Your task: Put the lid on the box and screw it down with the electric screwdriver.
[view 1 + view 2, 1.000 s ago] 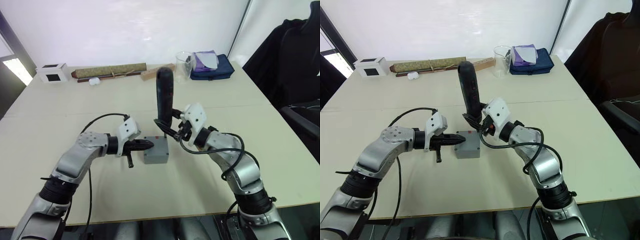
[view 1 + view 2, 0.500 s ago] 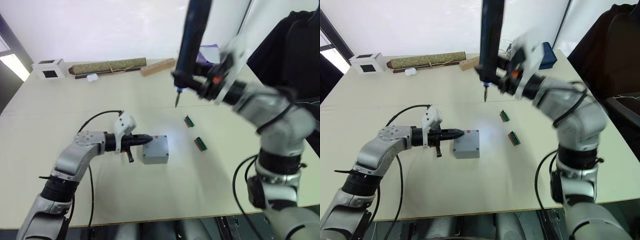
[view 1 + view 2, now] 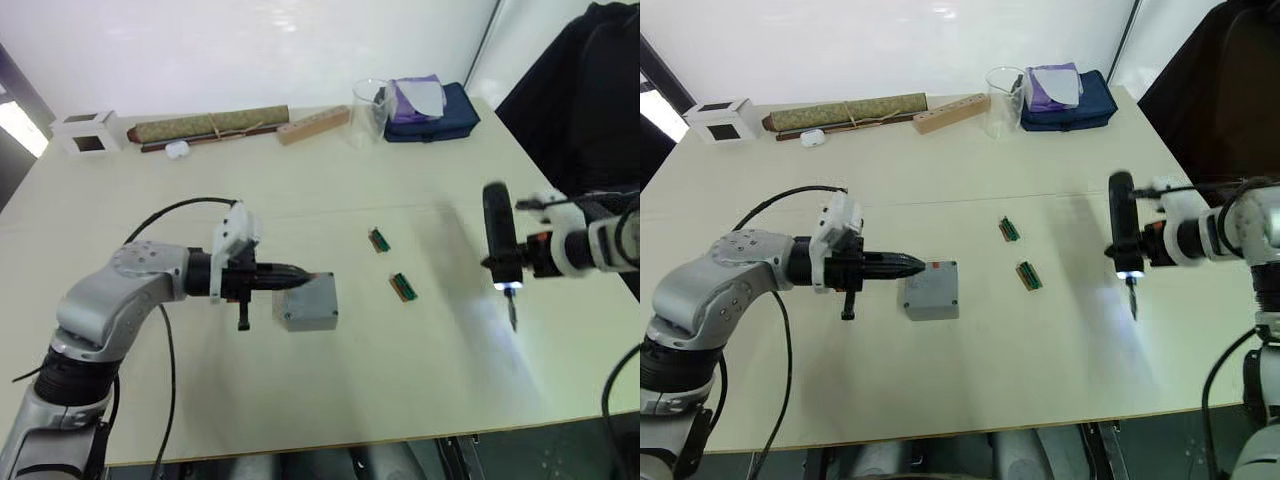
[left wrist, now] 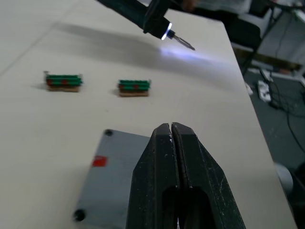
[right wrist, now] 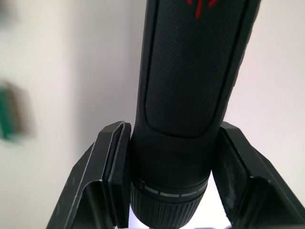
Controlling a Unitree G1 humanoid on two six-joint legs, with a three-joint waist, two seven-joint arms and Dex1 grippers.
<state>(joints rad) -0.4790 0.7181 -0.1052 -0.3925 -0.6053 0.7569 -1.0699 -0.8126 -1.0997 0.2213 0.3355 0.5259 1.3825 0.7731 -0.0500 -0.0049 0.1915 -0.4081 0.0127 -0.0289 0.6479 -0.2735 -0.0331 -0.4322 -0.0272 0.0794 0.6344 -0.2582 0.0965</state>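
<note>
The grey box (image 3: 312,316) stands mid-table with the flat grey lid (image 4: 113,177) lying on top of it; dark corner screw holes and a small red mark show on the lid. My left gripper (image 3: 292,277) is shut, and its tips sit over the lid's left edge with nothing held. Far to the right of the box, my right gripper (image 5: 174,157) is shut on the dark electric screwdriver (image 3: 497,235). The tool stands nearly upright above the table, its tip lit and its bit (image 3: 513,318) pointing down.
Two small green parts (image 3: 379,240) (image 3: 402,286) lie between the box and the screwdriver. Along the far edge are a white cube (image 3: 83,140), a rolled olive mat (image 3: 210,124), a wooden block (image 3: 313,125), a clear cup (image 3: 370,105) and a blue pouch (image 3: 432,106).
My right arm lifted the screwdriver off the box, swung it high, then carried it down and far to the right. The left gripper stayed shut at the box. The camera view shifted.
</note>
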